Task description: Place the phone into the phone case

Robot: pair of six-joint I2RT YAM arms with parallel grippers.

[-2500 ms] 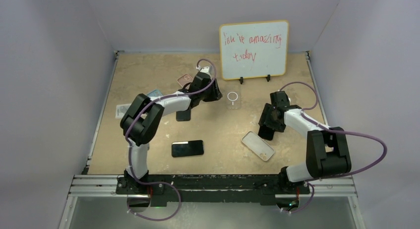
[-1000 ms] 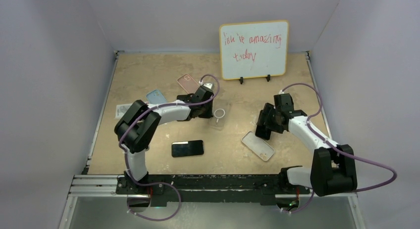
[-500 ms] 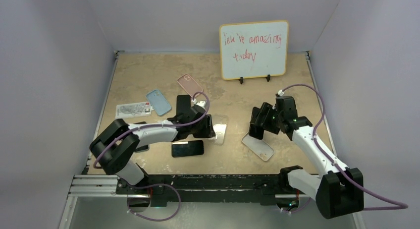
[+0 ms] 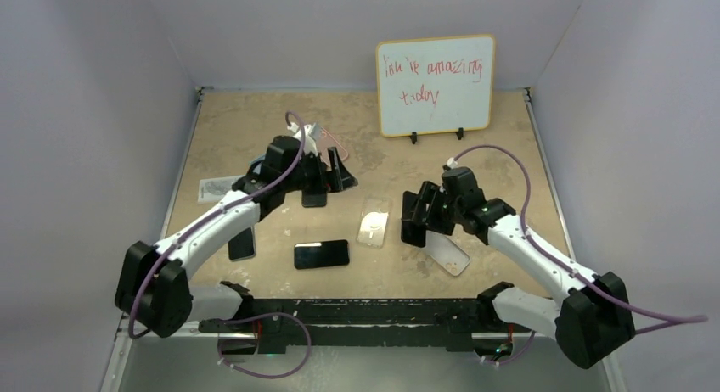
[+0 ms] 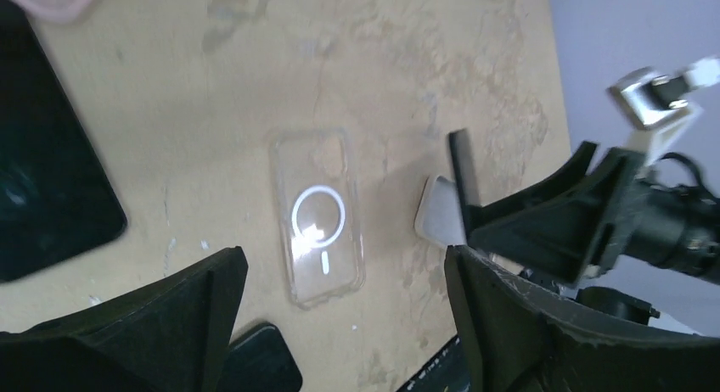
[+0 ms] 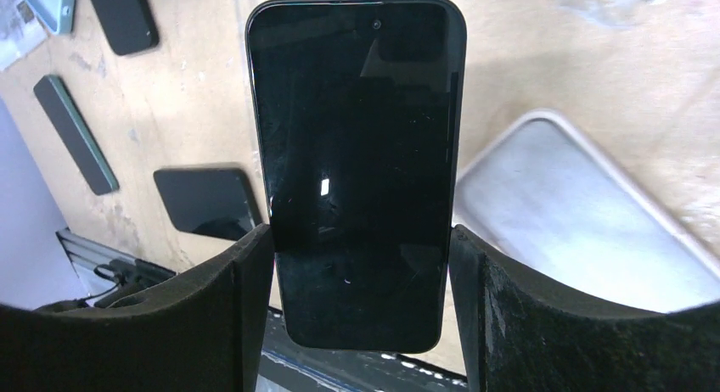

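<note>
Starting with the top external view, the left end effector is seen just left of the middle of the desk, its fingers spread and nothing held between them. The clear phone case, marked with a white ring, is laid flat near the middle of the desk, apart from both arms. Just to its right the phone is pinched in the right end effector. A grey case is partly covered by that arm, and a black phone is laid to the left of the clear case. A whiteboard is stood at the far edge.

In the left wrist view, both dark fingers are held wide apart. The clear phone case is seen on the desk beyond them, untouched.

In the right wrist view, the phone is clamped by its long edges between the two fingers, its dark screen turned to the camera. The grey case is seen on the desk behind it, to the right. Whether the phone touches the desk cannot be told.
</note>
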